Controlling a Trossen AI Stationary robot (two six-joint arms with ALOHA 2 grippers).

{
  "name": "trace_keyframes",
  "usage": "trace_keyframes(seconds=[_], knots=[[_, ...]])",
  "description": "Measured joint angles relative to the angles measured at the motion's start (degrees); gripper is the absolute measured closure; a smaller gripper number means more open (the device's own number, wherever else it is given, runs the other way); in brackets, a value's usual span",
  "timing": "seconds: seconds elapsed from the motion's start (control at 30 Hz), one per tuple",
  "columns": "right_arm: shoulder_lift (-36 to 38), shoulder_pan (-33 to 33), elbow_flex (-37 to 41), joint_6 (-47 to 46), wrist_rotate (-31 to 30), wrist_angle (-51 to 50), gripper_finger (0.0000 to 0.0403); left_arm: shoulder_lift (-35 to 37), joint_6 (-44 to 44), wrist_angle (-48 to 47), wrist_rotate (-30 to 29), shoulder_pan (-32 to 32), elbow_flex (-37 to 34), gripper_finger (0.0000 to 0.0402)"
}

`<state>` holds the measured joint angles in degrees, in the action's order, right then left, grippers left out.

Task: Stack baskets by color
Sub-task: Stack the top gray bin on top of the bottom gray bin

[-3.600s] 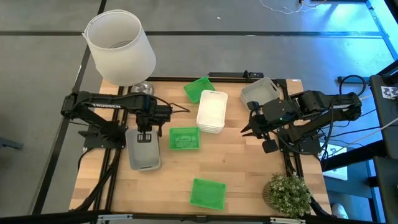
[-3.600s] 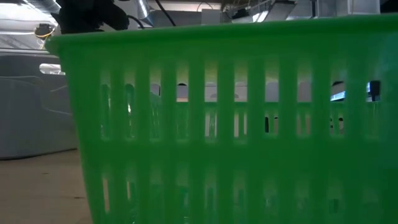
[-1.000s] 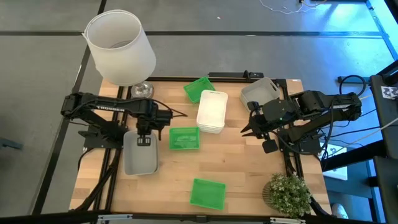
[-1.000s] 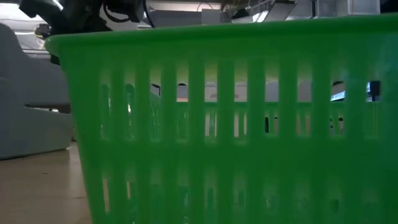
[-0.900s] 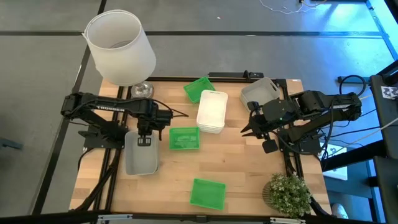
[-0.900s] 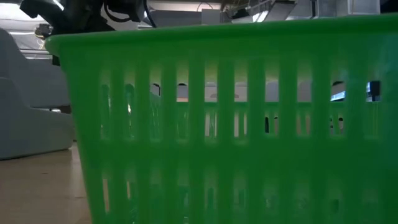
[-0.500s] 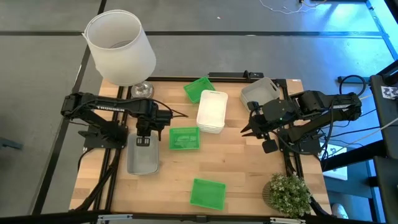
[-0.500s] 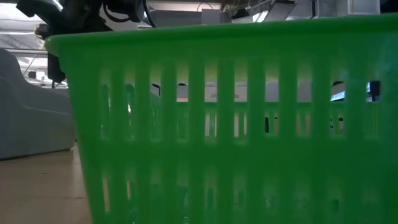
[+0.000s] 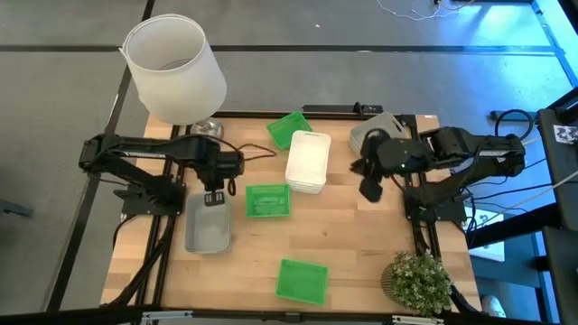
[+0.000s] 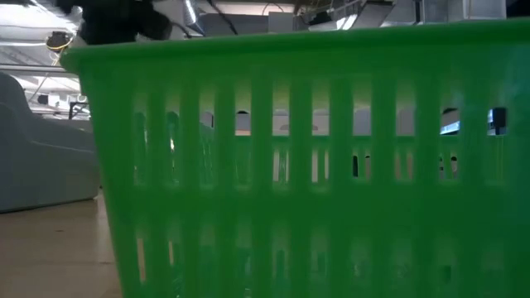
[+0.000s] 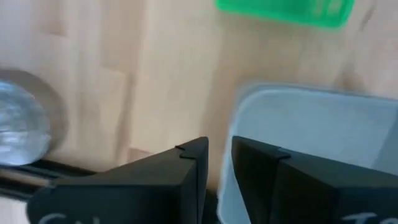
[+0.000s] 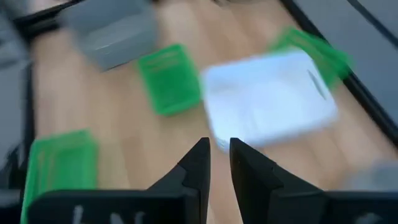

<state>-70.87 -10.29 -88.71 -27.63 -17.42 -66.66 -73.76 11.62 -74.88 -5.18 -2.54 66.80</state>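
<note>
Hovering over the far end of the grey basket (image 9: 207, 225), my left pincer (image 9: 215, 198) has its fingers a little apart, holding nothing. The basket lies flat on the table (image 9: 352, 253), beside a green basket (image 9: 268, 201). My right pincer (image 9: 371, 190), also slightly apart and empty, is near the white baskets (image 9: 307, 162).

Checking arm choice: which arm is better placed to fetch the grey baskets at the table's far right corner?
Right. The right gripper is beside the far grey baskets; the left gripper is across the table at the near grey basket.
</note>
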Motion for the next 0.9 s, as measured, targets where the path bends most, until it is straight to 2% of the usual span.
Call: trace_keyframes(seconds=[0.1,0.27,0.37,0.63,0.9], knots=[[0.0,2.3,0.0,-9.3,-0.8,-5.8,0.0341,2.5,1.5,3.7,-3.0,0.3,1.6,0.0338],[-0.3,5.5,0.0,-14.2,-0.9,-13.9,0.0341,7.2,1.8,10.6,-5.9,0.3,2.5,0.0338],[-0.3,7.2,0.0,-15.9,-0.3,-15.3,0.0341,9.0,1.6,13.9,-6.8,0.3,2.6,0.0338],[-2.5,15.0,0.0,-17.7,8.1,-15.9,0.0341,12.6,-3.3,17.0,-10.7,0.3,2.5,0.0338],[-7.4,21.5,0.0,-16.0,8.2,-16.0,0.0342,13.1,-7.5,17.4,-12.0,0.3,2.5,0.0338]])
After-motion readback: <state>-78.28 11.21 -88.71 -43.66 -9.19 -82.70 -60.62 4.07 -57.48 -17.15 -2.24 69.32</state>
